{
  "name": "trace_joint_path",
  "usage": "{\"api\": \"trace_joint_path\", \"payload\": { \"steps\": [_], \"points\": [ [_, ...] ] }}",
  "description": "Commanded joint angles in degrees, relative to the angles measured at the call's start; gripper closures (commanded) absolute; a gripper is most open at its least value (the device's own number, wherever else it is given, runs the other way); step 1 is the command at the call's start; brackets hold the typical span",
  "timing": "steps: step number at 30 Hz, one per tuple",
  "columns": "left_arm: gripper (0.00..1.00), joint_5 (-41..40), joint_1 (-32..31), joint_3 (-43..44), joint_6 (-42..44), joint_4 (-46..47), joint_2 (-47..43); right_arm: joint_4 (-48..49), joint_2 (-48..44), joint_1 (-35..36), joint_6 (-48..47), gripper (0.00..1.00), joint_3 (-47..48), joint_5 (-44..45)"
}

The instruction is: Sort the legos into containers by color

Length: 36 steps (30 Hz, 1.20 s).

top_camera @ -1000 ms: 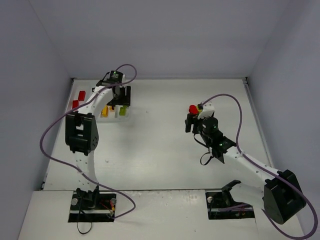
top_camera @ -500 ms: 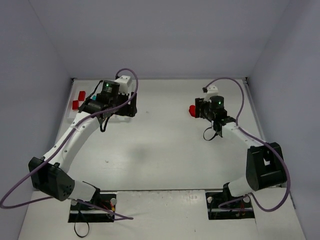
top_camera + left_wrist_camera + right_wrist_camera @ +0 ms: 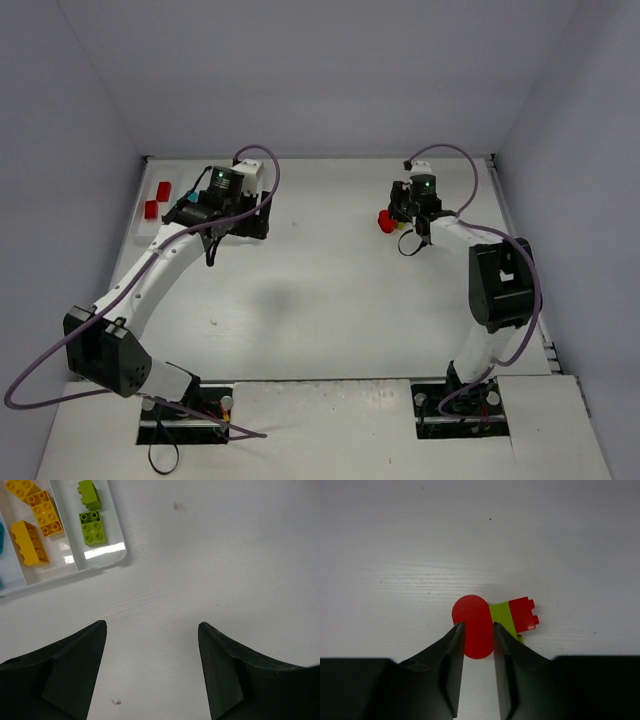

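hovering empty above the red rounded end of a red-and-lime lego clump [image 3: 485, 620] mid-frame on the tabletop [image 3: 480, 530], right jaws sit narrow; left jaws gape wide below the tray [image 3: 75, 571], upper left.

1. The scene is lit brightly and evenly from above; only a faint, soft shadow is cast on the table [image 3: 290, 300].
2. A small glare patch is seen on the tray [image 3: 102, 551].
3. The left gripper [image 3: 151, 626] is rendered dark, with little detail.
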Motion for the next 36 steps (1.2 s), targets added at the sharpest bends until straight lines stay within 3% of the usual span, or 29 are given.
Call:
{"api": "trace_joint_path", "payload": {
  "steps": [1,9,16,24,33,36],
  "points": [
    [0.32,-1.27,-0.44,1.19,0.89,2.37,-0.90,4.71,3.17,0.90,-1.35,0.78,6.12,2.42],
    [0.32,-0.30,-0.61,1.01,0.63,2.81,0.15,4.45,13.20,1.61,-5.50,0.80,15.26,3.21],
    [0.32,0.93,-0.70,1.19,0.37,2.73,0.86,4.45,15.75,2.40,-7.69,0.80,15.63,1.63],
    [0.32,1.63,-0.79,1.36,0.19,2.73,1.47,2.43,11.19,4.59,-11.04,0.81,10.10,-1.09],
    [0.32,2.60,-1.49,1.36,0.01,2.55,2.26,1.63,-1.99,4.86,-9.98,0.81,-3.35,2.60],
    [0.32,2.42,-1.76,1.45,0.01,2.46,2.35,2.34,-9.01,5.30,-12.34,0.75,-5.72,1.99]
  ]
}}
